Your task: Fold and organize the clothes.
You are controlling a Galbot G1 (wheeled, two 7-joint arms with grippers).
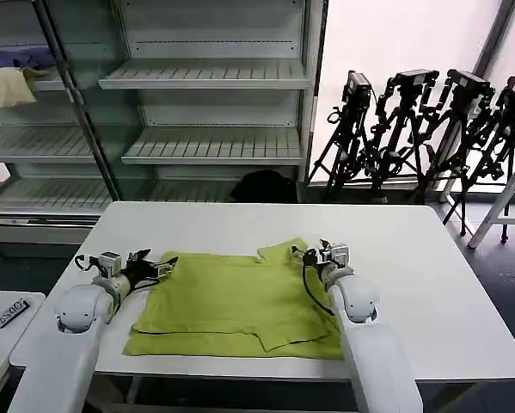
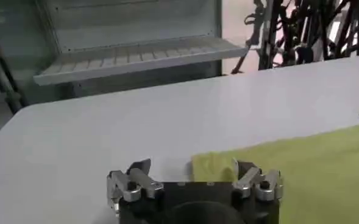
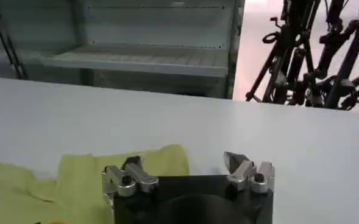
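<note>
The T-shirt [image 1: 240,305] was spread flat, partly folded, on the white surface [image 1: 429,258], toward its six o'clock edge. The left claw [image 1: 158,268] was held spread at the shirt's ten o'clock corner, one finger over the cloth. The right claw [image 1: 313,253] was held spread at the two o'clock sleeve.

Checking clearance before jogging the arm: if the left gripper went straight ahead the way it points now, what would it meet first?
The left gripper, open, points across the white table. The corner of the lime yellow-green cotton T-shirt lies between its fingers, so it would probably meet that first; depth is uncertain.
</note>
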